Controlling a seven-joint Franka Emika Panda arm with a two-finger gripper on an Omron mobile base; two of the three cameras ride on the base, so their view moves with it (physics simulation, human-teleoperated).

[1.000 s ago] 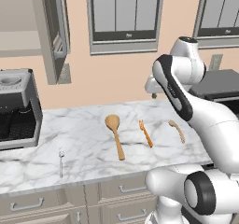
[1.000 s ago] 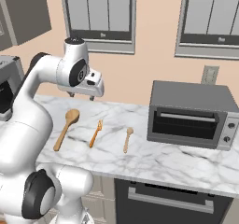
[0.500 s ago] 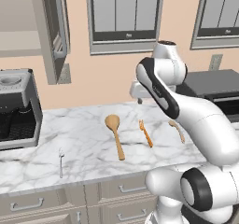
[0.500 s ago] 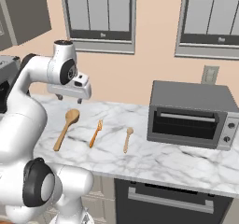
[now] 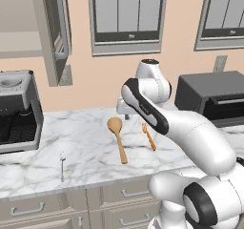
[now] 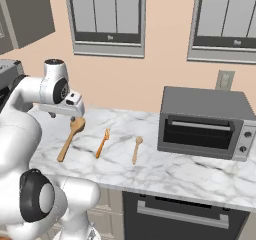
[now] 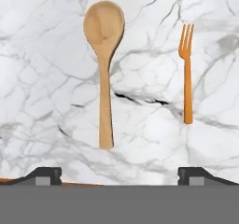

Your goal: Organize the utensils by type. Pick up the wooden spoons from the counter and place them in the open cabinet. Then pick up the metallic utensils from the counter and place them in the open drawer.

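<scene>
On the white marble counter (image 5: 86, 149) lie a large wooden spoon (image 5: 117, 140) (image 6: 69, 139) (image 7: 104, 69), an orange fork (image 5: 149, 136) (image 6: 103, 142) (image 7: 187, 76) and a smaller wooden spoon (image 6: 136, 149). A thin silver utensil (image 5: 62, 166) rests near the front edge at the left. My gripper (image 5: 123, 110) (image 6: 63, 116) (image 7: 119, 175) hangs open over the handle of the large spoon, holding nothing. The wall cabinet (image 5: 53, 32) stands open at the upper left. The open drawer is out of view.
A coffee machine (image 5: 16, 111) stands at the counter's left end. A toaster oven (image 6: 204, 121) (image 5: 214, 97) fills the right end. Closed drawer fronts (image 5: 28, 209) run below the counter. Windows line the back wall.
The arm has swung left, from above the fork and smaller spoon to above the large wooden spoon. The jaws stay wide apart.
</scene>
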